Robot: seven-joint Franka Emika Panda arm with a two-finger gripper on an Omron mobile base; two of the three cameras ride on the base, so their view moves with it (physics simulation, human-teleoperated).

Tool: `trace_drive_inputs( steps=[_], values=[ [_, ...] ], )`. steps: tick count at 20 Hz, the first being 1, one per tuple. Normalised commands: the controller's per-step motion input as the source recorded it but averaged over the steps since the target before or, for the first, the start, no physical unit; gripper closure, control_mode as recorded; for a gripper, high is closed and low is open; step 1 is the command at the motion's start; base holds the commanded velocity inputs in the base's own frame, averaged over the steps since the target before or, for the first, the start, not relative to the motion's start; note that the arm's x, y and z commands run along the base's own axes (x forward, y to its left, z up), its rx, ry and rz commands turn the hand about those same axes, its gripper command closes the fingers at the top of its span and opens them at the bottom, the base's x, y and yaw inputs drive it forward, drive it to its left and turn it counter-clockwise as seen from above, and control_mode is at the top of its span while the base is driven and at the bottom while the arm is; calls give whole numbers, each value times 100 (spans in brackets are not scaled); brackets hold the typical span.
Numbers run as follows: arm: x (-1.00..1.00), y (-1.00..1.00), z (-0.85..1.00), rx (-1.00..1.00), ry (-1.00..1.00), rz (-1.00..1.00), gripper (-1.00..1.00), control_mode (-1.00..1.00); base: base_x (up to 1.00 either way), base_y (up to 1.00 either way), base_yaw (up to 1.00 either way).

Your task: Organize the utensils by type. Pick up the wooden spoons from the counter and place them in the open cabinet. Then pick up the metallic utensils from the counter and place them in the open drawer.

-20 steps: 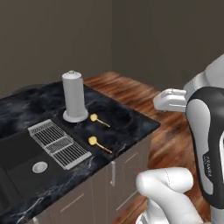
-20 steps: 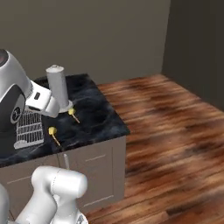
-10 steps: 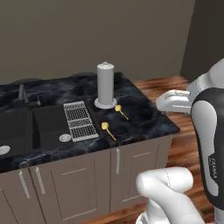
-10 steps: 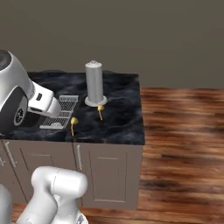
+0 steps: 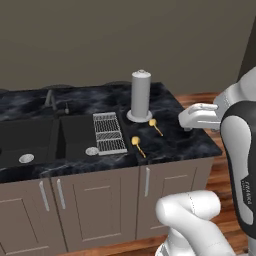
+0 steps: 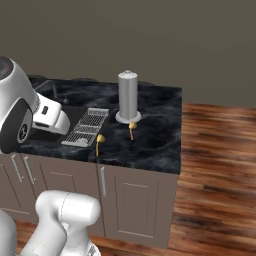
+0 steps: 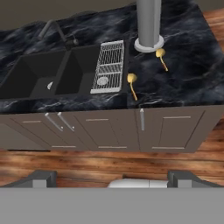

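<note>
We see our gripper point(image 7: 112, 177) from the hand view, its two dark tips spread wide apart with nothing between them, hanging well short of the counter point(image 7: 192, 83) over the wood floor point(image 7: 109, 164). Far ahead of the jaws lie the two wooden spoons: one point(image 7: 132, 84) near the counter's front edge beside the wire rack point(image 7: 109, 65), the other point(image 7: 161, 57) just beyond it, at the foot of the grey cylinder point(image 7: 148, 22). The left base view adds the cylinder's capped top point(image 5: 141, 75) and the faucet point(image 5: 50, 99) behind the double sink point(image 5: 35, 140). The right base view shows the counter's far end and more of the floor beyond it point(image 6: 220, 165).
</note>
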Motion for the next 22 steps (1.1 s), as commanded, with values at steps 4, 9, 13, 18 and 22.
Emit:
trace_drive_inputs(
  steps=[4,9,13,18,22],
  values=[
    [0,0,0,0,0,0,-100,100,0,-26,0],
    [0,0,0,0,0,0,-100,100,18,-20,-3],
    [0,0,0,0,0,0,-100,100,35,-1,0],
    [0,0,0,0,0,0,-100,100,50,0,0],
    [0,0,0,0,0,0,-100,100,57,0,0]
  ],
)
